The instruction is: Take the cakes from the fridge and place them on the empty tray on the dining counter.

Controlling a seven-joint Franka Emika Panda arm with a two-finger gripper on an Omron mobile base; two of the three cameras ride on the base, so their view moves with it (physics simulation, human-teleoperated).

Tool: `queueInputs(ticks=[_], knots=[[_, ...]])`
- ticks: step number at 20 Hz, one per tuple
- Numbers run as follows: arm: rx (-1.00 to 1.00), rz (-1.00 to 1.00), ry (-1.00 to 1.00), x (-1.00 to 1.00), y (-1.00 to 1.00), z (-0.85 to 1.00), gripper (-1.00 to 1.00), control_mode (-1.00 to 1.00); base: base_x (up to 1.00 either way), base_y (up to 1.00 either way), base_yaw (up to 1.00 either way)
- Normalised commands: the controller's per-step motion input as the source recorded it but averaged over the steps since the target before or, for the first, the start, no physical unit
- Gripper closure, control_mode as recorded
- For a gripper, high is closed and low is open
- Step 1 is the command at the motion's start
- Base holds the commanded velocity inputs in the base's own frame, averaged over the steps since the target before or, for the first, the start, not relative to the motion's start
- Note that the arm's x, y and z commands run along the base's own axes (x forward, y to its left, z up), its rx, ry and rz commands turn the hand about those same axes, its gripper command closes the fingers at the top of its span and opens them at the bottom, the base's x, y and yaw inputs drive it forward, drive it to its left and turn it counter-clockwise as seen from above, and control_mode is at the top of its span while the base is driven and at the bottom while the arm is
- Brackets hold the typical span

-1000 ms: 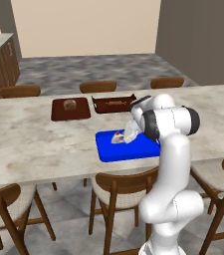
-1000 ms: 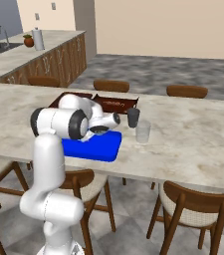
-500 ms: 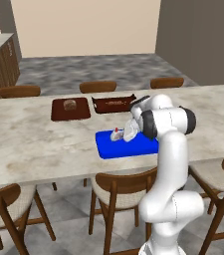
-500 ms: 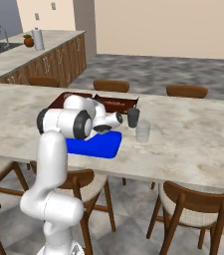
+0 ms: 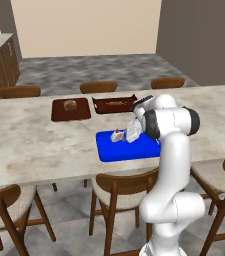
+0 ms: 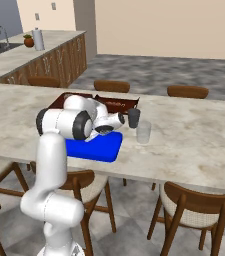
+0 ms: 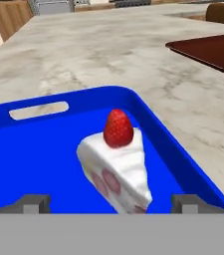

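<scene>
Cake slice point(image 7: 116, 164) now sits free on the blue tray point(image 7: 44, 164) on the counter point(image 5: 29, 145), the pincer point(image 7: 106, 204) having just sprung wide around it, so one cake looks delivered and the brown one already sits on a dark brown tray.

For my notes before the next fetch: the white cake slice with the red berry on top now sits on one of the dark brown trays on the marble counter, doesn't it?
Not quite. The white cake slice sits on the bright blue rectangular tray, not a brown one; the hand view shows this. It is indeed on the marble counter.
</scene>
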Motion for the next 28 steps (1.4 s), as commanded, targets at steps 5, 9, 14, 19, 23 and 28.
queueInputs(ticks=[5,9,14,19,23,28], knots=[[0.00,0.03,-0.15,-0.78,-0.23,0.53,-1.00,-1.00,0.00,0.00,0.00],[0.00,0.12,-0.30,-0.96,-0.16,0.94,-1.00,-1.00,0.00,0.00,0.00],[-0.03,0.14,-0.26,-0.92,-0.03,1.00,-1.00,-1.00,0.00,0.00,0.00],[-0.15,0.09,0.05,-0.61,0.00,1.00,-1.00,-1.00,0.00,0.00,0.00],[-0.21,0.08,0.36,-0.44,0.00,1.00,-1.00,-1.00,0.00,0.00,0.00],[-0.11,0.01,0.29,-0.80,-0.08,0.85,-1.00,-1.00,0.00,0.00,0.00]])
